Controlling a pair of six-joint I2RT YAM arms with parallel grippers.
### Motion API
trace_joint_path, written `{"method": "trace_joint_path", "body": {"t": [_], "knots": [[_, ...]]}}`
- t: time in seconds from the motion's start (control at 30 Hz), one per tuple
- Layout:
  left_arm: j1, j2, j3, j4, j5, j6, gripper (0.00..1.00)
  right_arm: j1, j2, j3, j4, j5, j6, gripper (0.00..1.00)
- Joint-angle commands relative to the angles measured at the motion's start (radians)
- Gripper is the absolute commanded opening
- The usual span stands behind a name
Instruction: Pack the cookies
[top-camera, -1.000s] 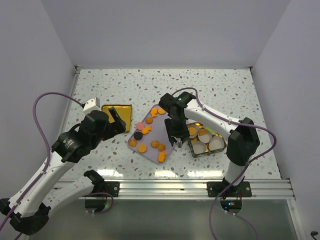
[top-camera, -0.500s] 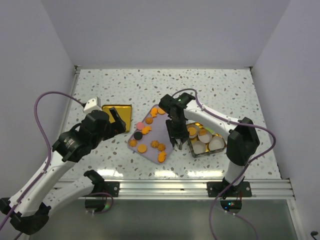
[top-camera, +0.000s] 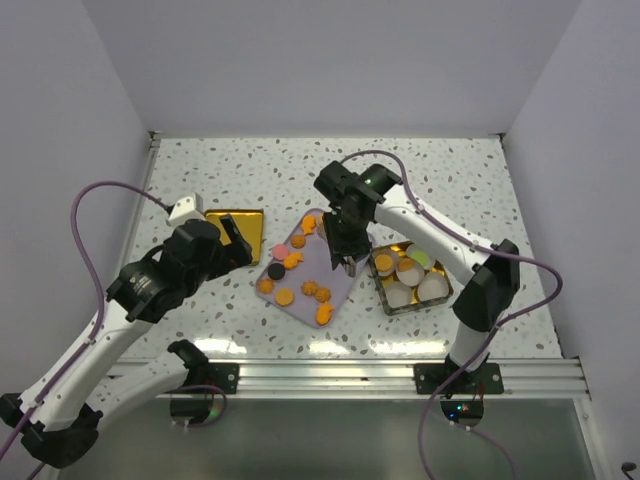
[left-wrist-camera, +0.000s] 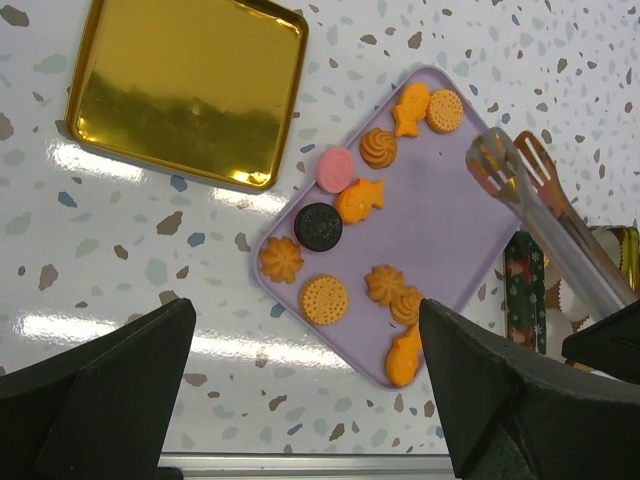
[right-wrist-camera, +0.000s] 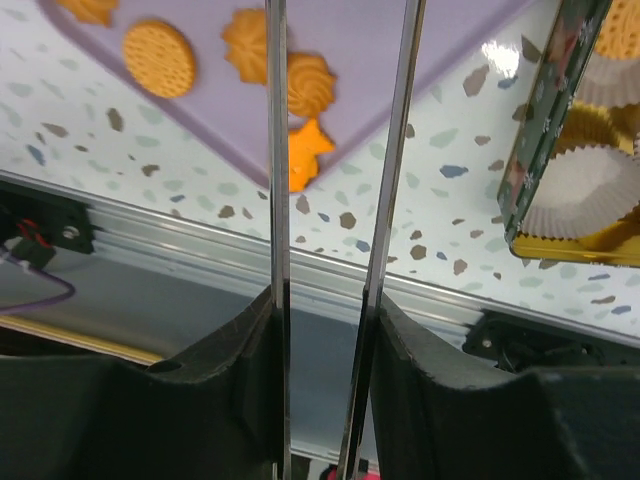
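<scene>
Several cookies (top-camera: 285, 297), mostly orange with one pink (left-wrist-camera: 336, 169) and one black (left-wrist-camera: 318, 226), lie on a purple tray (top-camera: 340, 285). My right gripper (top-camera: 345, 240) is shut on metal tongs (left-wrist-camera: 530, 200) and holds them over the tray's right half. The tong tips are apart and empty. In the right wrist view the tong arms (right-wrist-camera: 277, 200) run up between my fingers (right-wrist-camera: 325, 330), above orange cookies (right-wrist-camera: 158, 57). My left gripper (top-camera: 238, 245) is open and empty, hovering left of the tray; its fingers (left-wrist-camera: 100, 390) frame the tray's near edge.
An open tin (top-camera: 385, 290) with white paper cups (top-camera: 433, 288) and a few cookies stands right of the tray. A gold lid (left-wrist-camera: 185, 90) lies left of the tray. The metal rail (top-camera: 330, 378) runs along the near table edge.
My right gripper has moved away from the tin, toward the far left, and the tongs now hang over the tray. The left arm has not moved.
</scene>
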Motion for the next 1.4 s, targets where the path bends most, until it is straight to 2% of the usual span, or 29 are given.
{"method": "trace_joint_path", "body": {"t": [0.0,0.13,0.4,0.6,0.87,1.37], "knots": [[0.006,0.001,0.038,-0.016,-0.030,0.038,1.00,0.005,-0.026,0.093,-0.130,0.029,0.002,0.32],[0.007,0.007,0.059,-0.033,-0.033,0.053,1.00,0.005,-0.083,0.110,-0.180,0.058,0.023,0.32],[0.006,0.059,0.123,-0.042,-0.056,0.099,1.00,-0.007,-0.348,-0.016,-0.250,0.138,0.080,0.33],[0.007,0.127,0.174,-0.010,-0.039,0.133,1.00,-0.021,-0.576,-0.232,-0.250,0.135,0.157,0.33],[0.007,0.179,0.192,0.030,-0.007,0.145,1.00,-0.021,-0.787,-0.472,-0.250,0.141,0.244,0.33],[0.009,0.116,0.117,0.013,0.012,0.099,1.00,-0.021,-0.947,-0.713,-0.216,0.063,0.277,0.33]]}}
